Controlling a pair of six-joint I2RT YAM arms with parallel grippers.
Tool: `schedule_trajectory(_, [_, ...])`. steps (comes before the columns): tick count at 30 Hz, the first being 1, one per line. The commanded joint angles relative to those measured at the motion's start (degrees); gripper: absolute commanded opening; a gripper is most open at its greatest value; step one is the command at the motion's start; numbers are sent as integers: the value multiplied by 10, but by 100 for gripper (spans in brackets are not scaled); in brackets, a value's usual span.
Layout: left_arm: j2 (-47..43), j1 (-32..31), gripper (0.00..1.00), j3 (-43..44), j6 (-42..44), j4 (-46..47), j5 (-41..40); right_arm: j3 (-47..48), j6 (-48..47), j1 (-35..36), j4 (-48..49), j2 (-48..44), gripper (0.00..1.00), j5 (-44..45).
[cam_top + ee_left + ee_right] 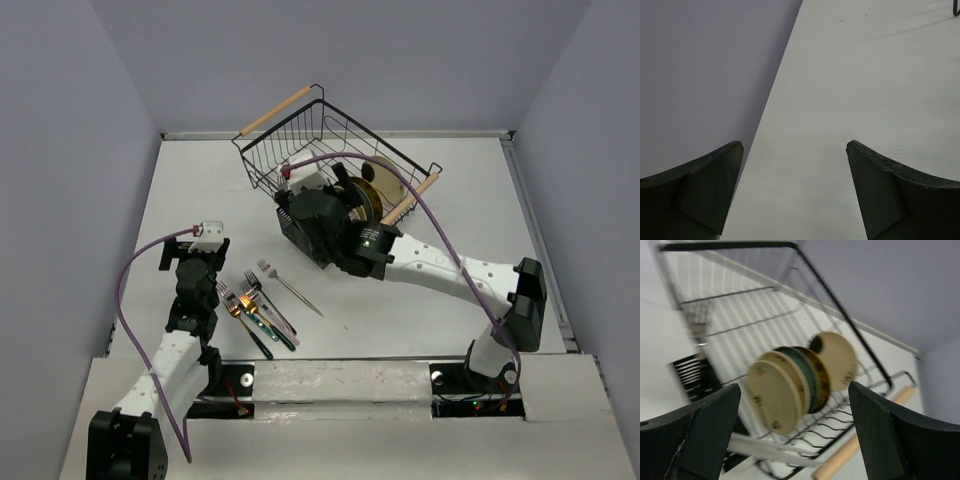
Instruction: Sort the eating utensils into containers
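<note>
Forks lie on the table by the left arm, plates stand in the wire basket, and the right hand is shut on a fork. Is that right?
No. The right hand is open and holds nothing, as the right wrist view shows: its fingers stand wide apart with no fork between them. The forks on the table and the plates in the wire basket are as stated.

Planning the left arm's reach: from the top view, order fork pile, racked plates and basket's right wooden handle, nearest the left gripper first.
1. Fork pile, just right of the left gripper.
2. Racked plates, farther right, in the basket.
3. Right wooden handle, beyond the plates.
</note>
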Motion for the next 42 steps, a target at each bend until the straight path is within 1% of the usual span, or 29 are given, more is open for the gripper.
schedule_trajectory(1, [1, 2, 99, 7, 3, 36, -8, 24, 3, 54, -18, -46, 91, -389])
schedule_trajectory(2, [1, 2, 99, 7, 3, 36, -9, 17, 14, 54, -20, -52, 90, -455])
schedule_trajectory(3, [1, 2, 99, 7, 2, 37, -9, 3, 37, 54, -20, -50, 89, -546])
schedule_trajectory(6, [0, 2, 99, 7, 2, 37, -13, -13, 76, 54, -37, -21, 83, -617])
schedule_trajectory(7, [0, 2, 99, 7, 1, 38, -13, -26, 84, 54, -39, -12, 82, -625])
schedule_trajectory(8, [0, 2, 99, 7, 1, 39, -14, -30, 85, 54, -40, -2, 81, -626])
schedule_trajectory(9, [-1, 2, 99, 7, 1, 39, -14, -33, 115, 54, -44, 21, 78, -627])
schedule_trajectory(12, [-2, 2, 99, 8, -1, 40, -21, -26, 138, 54, -61, 67, 74, -627])
schedule_trajectory(14, [-5, 2, 99, 7, -1, 43, -27, -12, 146, 54, -71, 90, 74, -615])
schedule_trajectory(16, [-6, 1, 99, 5, 1, 55, -44, 2, 154, 54, -94, 126, 73, -579])
schedule_trajectory(18, [-7, 2, 99, 1, 5, 70, -73, 30, 160, 54, -130, 152, 73, -562])
schedule_trajectory(20, [-7, 3, 99, -7, 11, 110, -102, 47, 175, 49, -150, 185, 72, -555])
schedule_trajectory(22, [-8, 3, 99, -23, 29, 166, -146, 61, 190, 37, -165, 202, 72, -560])
schedule_trajectory(24, [-8, 3, 99, -37, 61, 219, -192, 66, 200, 28, -171, 221, 72, -571])
schedule_trajectory(25, [-8, 5, 99, -52, 73, 272, -204, 67, 203, 19, -172, 227, 72, -585])
schedule_trajectory(27, [-9, 7, 99, -67, 98, 328, -234, 68, 203, 14, -172, 244, 71, -599])
schedule_trajectory(28, [-9, 8, 99, -80, 120, 381, -241, 73, 202, 14, -173, 251, 71, -602])
schedule_trajectory(30, [-9, 10, 99, -88, 142, 436, -257, 78, 201, 14, -182, 263, 71, -600])
schedule_trajectory(31, [-9, 11, 99, -108, 155, 469, -262, 81, 207, 14, -187, 274, 71, -589])
schedule_trajectory(33, [-10, 14, 99, -134, 195, 601, -271, 85, 216, 9, -196, 283, 71, -575])
schedule_trajectory(34, [-10, 14, 99, -140, 205, 602, -274, 85, 220, 9, -199, 283, 71, -575])
schedule_trajectory(35, [-10, 15, 99, -145, 212, 645, -277, 84, 222, 4, -200, 287, 71, -566])
schedule_trajectory(36, [-10, 15, 99, -152, 220, 656, -278, 82, 222, 3, -201, 288, 71, -567])
schedule_trajectory(39, [-10, 16, 99, -153, 210, 648, -269, 83, 217, -2, -202, 301, 71, -582])
schedule_trajectory(41, [-10, 16, 99, -153, 207, 639, -267, 87, 215, -2, -207, 315, 67, -584])
schedule_trajectory(42, [-10, 16, 99, -153, 207, 642, -267, 89, 216, -2, -209, 319, 63, -583])
